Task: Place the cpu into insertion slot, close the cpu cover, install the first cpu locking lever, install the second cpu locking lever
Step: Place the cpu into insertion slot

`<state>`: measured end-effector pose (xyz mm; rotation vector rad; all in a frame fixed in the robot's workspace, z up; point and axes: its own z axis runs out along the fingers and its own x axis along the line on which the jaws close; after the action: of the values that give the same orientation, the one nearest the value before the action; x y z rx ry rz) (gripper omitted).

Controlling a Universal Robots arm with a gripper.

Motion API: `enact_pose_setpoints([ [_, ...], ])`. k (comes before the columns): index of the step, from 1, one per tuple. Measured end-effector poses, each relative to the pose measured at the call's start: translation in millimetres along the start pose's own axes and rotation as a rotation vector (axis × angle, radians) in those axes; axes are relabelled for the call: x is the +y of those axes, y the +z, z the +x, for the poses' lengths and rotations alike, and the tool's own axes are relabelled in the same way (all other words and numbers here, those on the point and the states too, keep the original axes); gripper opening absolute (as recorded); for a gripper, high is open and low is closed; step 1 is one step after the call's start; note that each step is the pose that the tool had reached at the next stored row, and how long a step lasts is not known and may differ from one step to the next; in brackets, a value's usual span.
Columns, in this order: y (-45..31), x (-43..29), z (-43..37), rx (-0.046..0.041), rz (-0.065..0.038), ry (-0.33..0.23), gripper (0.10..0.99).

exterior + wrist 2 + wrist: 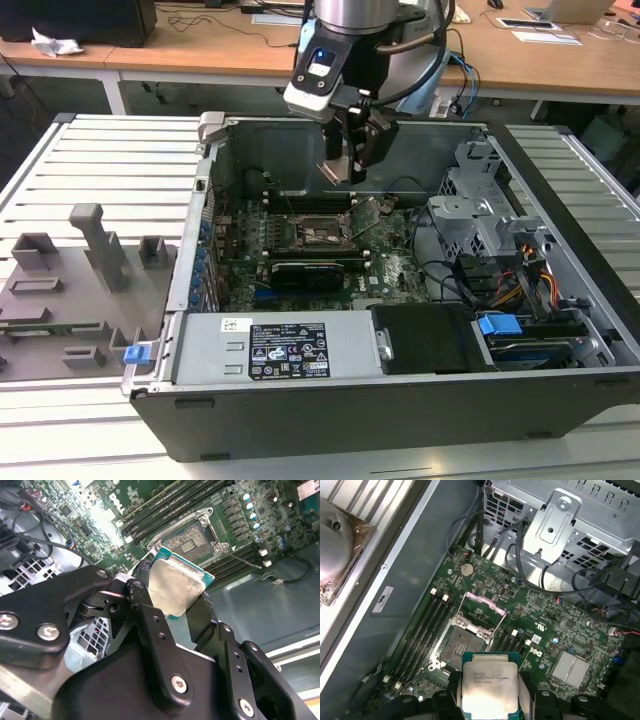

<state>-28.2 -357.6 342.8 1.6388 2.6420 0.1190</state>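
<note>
Your arm [352, 35] hangs over open case [400, 410], wrist pointing down, tilted a little. Your gripper [347, 165] is clamped on cpu [334, 170]; fingers [143, 580] pinch two opposite edges, and cpu's metal top faces both wrist cameras. Cpu is held in air above slot [318, 233], well apart, not touching. In first wrist view you see slot bare, dark centre exposed. Cover [483, 605] stands raised at slot's edge nearest drive cage [570, 525]. Empty memory slots [427, 625] run along slot's opposite side.
</note>
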Motion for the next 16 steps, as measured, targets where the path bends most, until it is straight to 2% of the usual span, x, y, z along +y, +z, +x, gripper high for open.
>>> enact_pose_setpoints([
  [7, 7.2, -0.6, -0.1, -0.0096, -0.001, 0.124, 0.537],
  [16, 14.7, -1.2, -0.2, -0.0179, 0.001, 0.244, 0.537],
])
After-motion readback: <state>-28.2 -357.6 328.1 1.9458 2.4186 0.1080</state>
